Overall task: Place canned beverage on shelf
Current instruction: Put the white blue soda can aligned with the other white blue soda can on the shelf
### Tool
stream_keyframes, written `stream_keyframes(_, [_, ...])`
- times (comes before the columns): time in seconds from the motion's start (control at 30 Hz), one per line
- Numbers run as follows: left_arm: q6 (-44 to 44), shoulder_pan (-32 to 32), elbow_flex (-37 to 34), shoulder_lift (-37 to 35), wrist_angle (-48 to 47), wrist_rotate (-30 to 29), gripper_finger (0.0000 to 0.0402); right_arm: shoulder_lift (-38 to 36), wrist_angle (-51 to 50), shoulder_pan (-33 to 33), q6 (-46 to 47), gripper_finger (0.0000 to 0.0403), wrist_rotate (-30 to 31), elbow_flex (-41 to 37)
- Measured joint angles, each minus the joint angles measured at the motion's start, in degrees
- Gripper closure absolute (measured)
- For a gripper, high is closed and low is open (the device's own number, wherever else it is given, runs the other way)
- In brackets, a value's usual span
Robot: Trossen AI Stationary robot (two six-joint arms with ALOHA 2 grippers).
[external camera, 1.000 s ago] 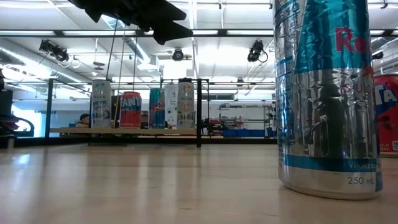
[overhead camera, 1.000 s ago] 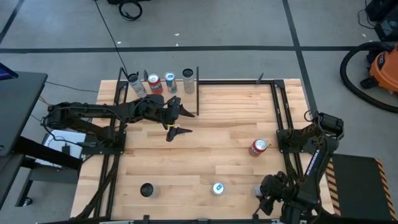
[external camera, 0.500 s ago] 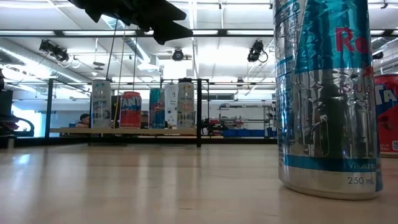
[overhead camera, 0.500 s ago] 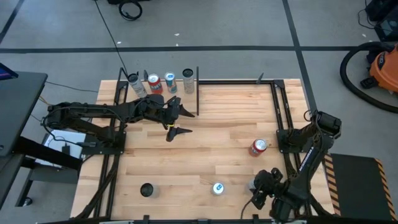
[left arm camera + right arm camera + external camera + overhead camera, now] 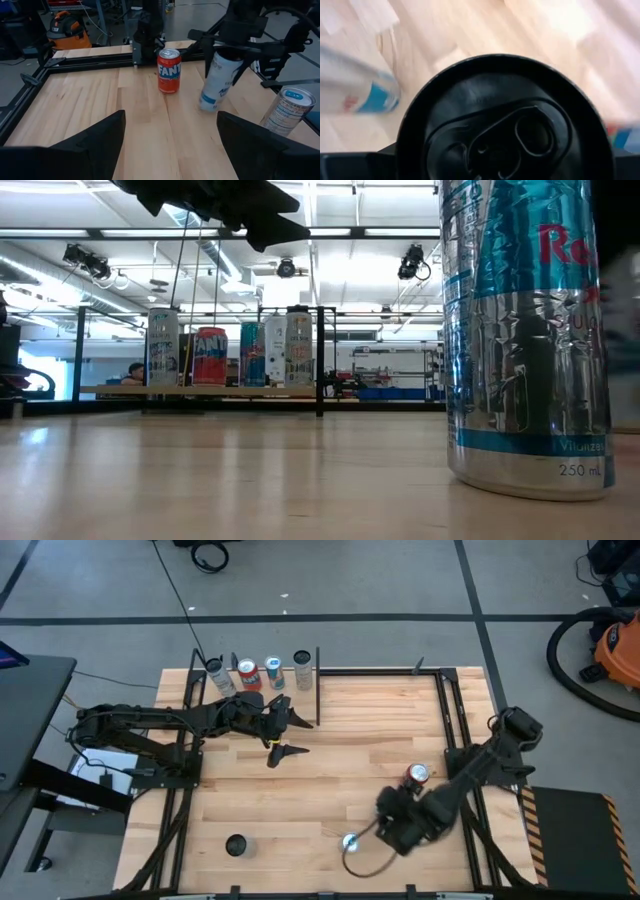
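Grips tilted white-and-blue aluminium drink can in right gripper, near red Fanta can; keeps left gripper spread wide, empty.

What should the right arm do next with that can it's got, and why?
Probably lift the white can higher and level it before heading for the shelf. The right end effector grips it tilted, low over the table, with a red can and a silver can close by.

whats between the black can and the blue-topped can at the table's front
Nothing; in the high view only bare tabletop runs between the black can and the blue-topped can.
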Motion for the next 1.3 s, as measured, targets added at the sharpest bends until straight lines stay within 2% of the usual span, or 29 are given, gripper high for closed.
stream_keyframes(0.2, [1.01,0.11,0.0,0.0,0.24,-0.25,0.0086,-2.15,6.97,-10.08,-19.82,0.0129,-0.09,0.0])
stream_keyframes(0.33, [2.93,1.15,0.0,-0.02,0.33,-1.28,0.0086,-2.51,13.19,-17.2,-32.21,0.0129,-2.43,0.02])
stream_keyframes(0.5, [1.29,3.77,0.0,-0.02,0.09,-1.38,0.0086,-2.4,20.18,-26.28,-43.22,0.0129,-11.33,0.02])
stream_keyframes(0.77, [-1.12,7.32,0.0,-0.02,-1.77,-1.38,0.0086,-2.45,21.91,-35.58,-50.02,0.0129,-19.09,0.09])
stream_keyframes(0.87, [-3.41,8.11,0.0,-0.02,-1.75,-1.38,0.0086,-2.26,22.2,-37.62,-51.62,0.0129,-19.92,0.09])
stream_keyframes(1.3, [-5.02,6.53,0.0,-0.02,-3.12,-1.31,0.0086,0.17,23.64,-39.06,-57.25,0.0128,-25.42,0.2])
